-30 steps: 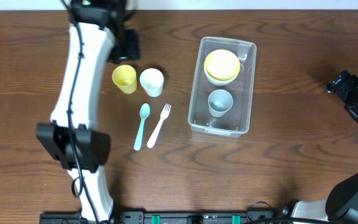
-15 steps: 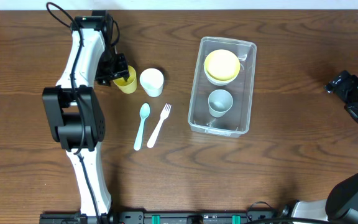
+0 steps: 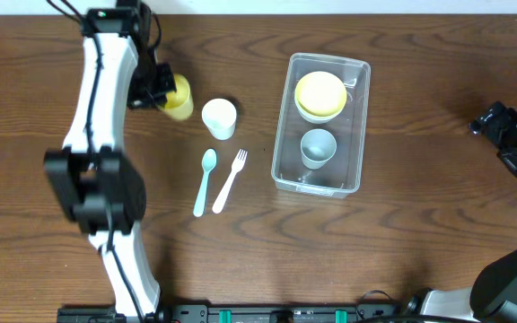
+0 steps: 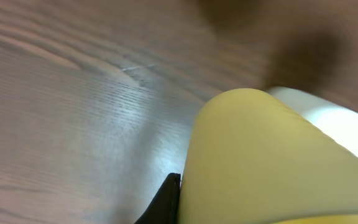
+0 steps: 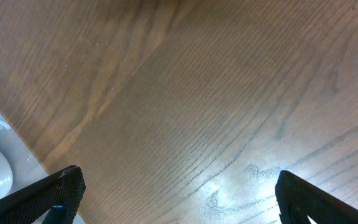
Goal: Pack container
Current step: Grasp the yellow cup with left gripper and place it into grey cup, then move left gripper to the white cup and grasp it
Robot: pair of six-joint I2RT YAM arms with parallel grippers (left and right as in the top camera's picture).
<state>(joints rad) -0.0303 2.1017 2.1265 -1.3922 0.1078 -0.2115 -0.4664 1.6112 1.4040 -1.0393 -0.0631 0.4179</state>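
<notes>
Pick-up step: left gripper (image 3: 157, 90) clenched on yellow cup (image 3: 179, 97); right gripper (image 3: 501, 130) released. Next, the cup needs carrying into the container (image 3: 283, 126).

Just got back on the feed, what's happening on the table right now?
The left gripper holds the yellow cup, next to the white cup. The container already has a yellow bowl and a grey cup inside. A teal spoon and a white fork lie on the table outside it. The right gripper is open, off to the right, holding nothing.
</notes>
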